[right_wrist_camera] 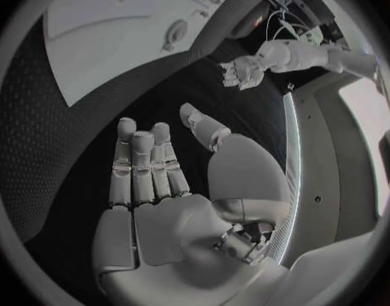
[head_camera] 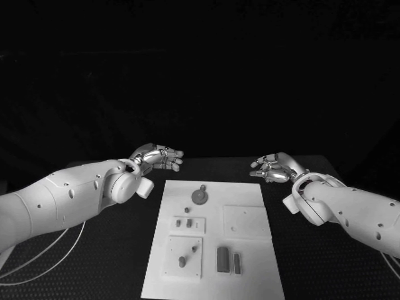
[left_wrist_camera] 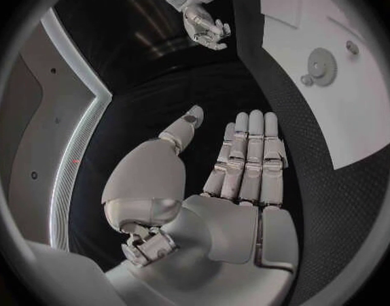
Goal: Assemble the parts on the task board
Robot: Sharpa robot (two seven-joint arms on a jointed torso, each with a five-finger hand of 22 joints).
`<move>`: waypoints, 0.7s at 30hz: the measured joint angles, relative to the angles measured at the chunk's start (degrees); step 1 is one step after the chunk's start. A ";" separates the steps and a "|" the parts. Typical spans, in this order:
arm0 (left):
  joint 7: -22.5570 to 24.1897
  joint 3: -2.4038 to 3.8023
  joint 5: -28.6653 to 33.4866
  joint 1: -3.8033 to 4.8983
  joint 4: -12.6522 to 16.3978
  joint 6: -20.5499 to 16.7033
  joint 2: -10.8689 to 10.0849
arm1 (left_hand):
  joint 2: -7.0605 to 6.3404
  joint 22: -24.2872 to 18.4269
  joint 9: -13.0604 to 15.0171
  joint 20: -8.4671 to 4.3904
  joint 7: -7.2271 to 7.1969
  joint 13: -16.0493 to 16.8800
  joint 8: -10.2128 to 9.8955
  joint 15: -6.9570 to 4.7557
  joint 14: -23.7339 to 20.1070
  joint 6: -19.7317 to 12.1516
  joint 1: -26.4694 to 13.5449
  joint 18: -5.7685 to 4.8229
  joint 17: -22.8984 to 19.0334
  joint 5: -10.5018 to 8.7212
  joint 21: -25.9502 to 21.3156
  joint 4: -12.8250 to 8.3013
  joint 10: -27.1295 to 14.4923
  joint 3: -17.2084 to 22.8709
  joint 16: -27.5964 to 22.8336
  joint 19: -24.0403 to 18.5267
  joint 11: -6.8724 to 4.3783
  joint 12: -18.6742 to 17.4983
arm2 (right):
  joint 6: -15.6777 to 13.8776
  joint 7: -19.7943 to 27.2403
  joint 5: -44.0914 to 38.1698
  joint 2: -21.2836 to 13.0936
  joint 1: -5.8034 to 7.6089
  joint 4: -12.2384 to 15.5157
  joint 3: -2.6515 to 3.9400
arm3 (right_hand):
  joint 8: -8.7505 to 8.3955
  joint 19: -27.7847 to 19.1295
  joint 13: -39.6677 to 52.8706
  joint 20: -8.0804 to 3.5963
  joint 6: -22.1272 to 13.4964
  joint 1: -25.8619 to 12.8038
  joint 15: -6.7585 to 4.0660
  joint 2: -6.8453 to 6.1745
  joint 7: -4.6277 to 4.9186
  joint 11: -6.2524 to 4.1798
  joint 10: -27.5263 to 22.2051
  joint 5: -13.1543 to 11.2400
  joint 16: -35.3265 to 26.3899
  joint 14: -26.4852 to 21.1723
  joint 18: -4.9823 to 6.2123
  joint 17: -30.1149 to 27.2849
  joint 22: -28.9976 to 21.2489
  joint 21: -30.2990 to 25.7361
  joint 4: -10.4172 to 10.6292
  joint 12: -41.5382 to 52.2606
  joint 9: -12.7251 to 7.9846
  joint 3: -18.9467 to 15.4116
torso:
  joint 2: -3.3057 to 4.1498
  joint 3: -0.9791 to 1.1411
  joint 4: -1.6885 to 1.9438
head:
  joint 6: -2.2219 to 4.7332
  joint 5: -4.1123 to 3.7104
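Observation:
The white task board lies in the middle of the black table. A round gear-like part sits near its far end, two small parts on a square at mid left, small pegs on a nearer square, and two dark bars at the near end. My left hand hovers off the board's far left corner, my right hand off its far right corner. Both hold nothing. The left hand and the right hand show straight fingers with the thumb apart.
A plain raised square sits on the board's right half. Black table mat surrounds the board on both sides. White cables hang by my left arm. The gear and the board also appear from the wrists.

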 measured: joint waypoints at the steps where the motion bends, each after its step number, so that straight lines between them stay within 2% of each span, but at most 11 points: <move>1: 0.06 0.00 0.11 0.00 -0.43 -0.01 0.18 | 0.00 -0.19 -0.05 0.23 -0.13 -0.16 0.00 0.35 -0.35 -0.14 0.00 -0.02 -0.02 0.00 0.00 -0.03 -0.43 0.03 -0.59 -0.42 0.38 -0.17 | 0.93 0.55 2.19 0.96 -0.01 -2.00 0.29 | 0.00 -2.63 -3.13 0.77 -0.44 -0.06 0.48 0.72 0.41 0.58 -1.12 0.00 -2.89 -2.69 -1.11 -1.51 -0.73 -2.04 -0.30 -3.16 0.00 0.29 | -0.23 0.01 0.03 | 0.58 -0.16; 3: 0.22 0.01 0.40 0.03 -1.44 -0.06 0.67 | 0.00 -0.50 -0.12 0.40 -0.24 -0.45 0.00 0.55 -1.10 -0.24 0.00 -0.03 -0.12 0.00 0.00 -0.23 -1.21 0.23 -1.46 -1.21 0.54 -0.27 | 3.23 1.75 7.01 3.16 -0.09 -6.67 1.22 | 0.00 -6.33 -8.09 1.93 -1.09 -0.11 2.18 1.37 1.05 1.46 -2.39 0.00 -8.38 -5.45 -2.14 -4.55 -2.27 -5.41 -0.27 -7.78 0.07 0.64 | -0.76 0.03 0.09 | 1.86 -0.44; 4: 0.31 0.02 0.52 0.07 -1.76 -0.09 0.81 | 0.00 -0.72 -0.19 0.70 -0.44 -0.73 0.00 0.79 -1.67 -0.45 0.00 -0.03 -0.29 0.00 0.00 -0.23 -1.92 0.23 -2.14 -1.52 0.75 -0.27 | 4.10 2.19 8.81 3.88 -0.09 -8.29 1.56 | 0.00 -9.21 -11.82 2.80 -1.53 -0.31 3.99 2.16 1.42 2.21 -3.54 0.00 -13.79 -7.62 -2.63 -7.81 -3.65 -8.12 -0.36 -11.41 0.16 1.35 | -0.97 0.04 0.12 | 2.32 -0.53; 8: 0.69 0.04 1.01 0.27 -3.16 -0.23 1.19 | 0.00 -1.58 -0.51 1.33 -0.96 -2.06 0.00 1.39 -4.50 -1.58 0.00 -0.06 -0.99 0.00 0.00 -0.35 -5.01 0.44 -5.00 -2.75 0.83 -0.27 | 7.93 3.83 15.33 5.84 -0.07 -12.59 2.95 | -0.63 -17.95 -22.24 5.29 -4.37 -1.48 9.33 3.95 0.58 4.34 -6.18 0.30 -29.22 -12.94 -5.27 -16.41 -7.74 -16.18 -0.59 -21.86 0.17 1.86 | -1.76 0.10 0.15 | 4.35 -0.75; 9: 0.79 0.05 1.15 0.33 -3.59 -0.27 1.39 | 0.00 -1.78 -0.60 1.60 -1.06 -2.42 0.00 1.59 -5.22 -1.88 0.00 -0.08 -1.20 0.00 0.00 -0.23 -5.74 0.56 -5.71 -3.01 0.89 -0.27 | 8.68 4.17 16.42 6.12 -0.06 -13.09 3.21 | -0.66 -19.92 -24.63 5.84 -4.94 -1.84 10.14 4.30 0.45 4.56 -6.54 0.30 -32.14 -14.44 -5.88 -17.94 -8.81 -18.14 -0.59 -24.08 0.12 1.86 | -1.89 0.14 0.15 | 4.79 -0.76; 11: 1.08 0.07 1.55 0.38 -4.88 -0.36 2.15 | 0.00 -2.36 -0.70 1.93 -1.47 -3.25 -0.44 2.04 -6.79 -2.29 0.00 -0.17 -1.66 0.00 -0.23 -0.40 -7.34 0.71 -7.20 -3.98 0.90 -0.27 | 10.13 4.82 18.44 6.61 -0.04 -13.68 3.37 | -0.66 -22.60 -29.10 6.72 -5.83 -2.71 11.12 4.96 0.35 4.85 -6.82 0.30 -36.75 -16.29 -6.21 -20.47 -10.50 -21.18 -0.64 -27.88 0.01 0.46 | -2.16 0.21 0.15 | 5.81 -0.79; 15: 1.54 0.07 2.11 0.37 -5.97 -0.36 2.94 | 0.31 -3.49 -0.80 2.58 -1.65 -4.25 -0.55 2.86 -8.38 -2.88 -0.31 -0.41 -2.23 0.00 -0.23 -0.40 -8.19 0.71 -9.03 -5.64 0.57 -0.27 | 11.90 5.72 20.54 6.75 -0.17 -14.12 3.93 | -0.66 -23.86 -34.63 7.44 -6.77 -4.67 11.80 5.09 0.39 5.22 -6.46 0.30 -41.12 -17.29 -6.20 -23.19 -11.85 -23.66 -0.55 -32.11 -0.18 -3.10 | -2.60 0.31 0.12 | 7.17 -0.89; 17: 1.78 0.06 2.33 0.36 -6.19 -0.33 3.02 | 0.38 -4.07 -0.80 2.82 -1.69 -4.66 -0.67 2.84 -8.80 -2.92 -0.38 -0.40 -2.46 0.00 -0.22 -0.40 -8.39 0.71 -9.64 -6.11 0.36 -0.27 | 12.41 6.07 21.19 6.52 -0.20 -14.12 4.50 | -0.66 -23.89 -37.32 7.43 -7.09 -4.84 12.09 5.18 0.64 5.77 -5.82 0.30 -42.66 -17.06 -6.20 -24.29 -12.31 -24.57 -0.56 -33.81 -0.35 -4.65 | -2.79 0.34 0.12 | 7.58 -0.94; 19: 2.00 0.06 2.55 0.36 -6.52 -0.29 3.11 | 0.38 -4.40 -0.79 2.74 -1.69 -4.87 -0.67 2.85 -8.79 -2.92 -0.38 -0.40 -2.48 0.00 -0.22 -0.40 -8.39 0.71 -9.64 -6.19 0.36 -0.27 | 12.79 6.43 21.76 6.35 -0.12 -14.26 4.81 | -0.66 -23.89 -38.40 7.43 -7.09 -4.84 12.06 5.18 0.64 5.66 -5.33 0.30 -43.13 -16.68 -6.20 -24.76 -12.46 -24.83 -0.53 -34.38 -0.43 -5.21 | -2.96 0.38 0.14 | 7.93 -0.97; 20: 2.01 0.05 2.56 0.36 -6.54 -0.29 3.09 | 0.86 -7.19 -2.03 2.59 -2.34 -5.41 -1.65 2.38 -11.09 -5.21 -2.89 -0.41 -3.65 -0.06 -0.42 0.36 -9.42 -0.38 -11.08 -8.69 -0.03 -0.37 | 12.80 6.44 21.79 6.32 -0.08 -14.29 4.82 | -0.92 -25.26 -39.58 7.05 -9.50 -7.57 11.61 5.18 0.12 5.12 -7.45 0.25 -44.52 -18.35 -6.74 -26.06 -13.40 -25.85 0.28 -35.12 -2.13 -6.91 | -2.99 0.42 0.15 | 7.97 -0.98; 21: 2.00 0.05 2.56 0.36 -6.53 -0.29 3.07 | 1.39 -14.01 -5.25 2.20 -3.55 -6.67 -4.13 1.21 -16.56 -10.97 -10.24 -0.40 -6.57 -0.55 -0.96 2.23 -14.63 -3.86 -14.39 -14.67 -1.01 -0.92 | 12.78 6.44 21.79 6.32 -0.08 -14.28 4.82 | -2.27 -28.82 -42.39 5.70 -15.49 -15.25 10.39 5.36 -1.08 3.96 -14.29 -0.16 -48.09 -23.87 -8.08 -29.47 -15.94 -28.47 2.49 -36.94 -6.69 -11.22 | -2.99 0.42 0.15 | 7.98 -0.98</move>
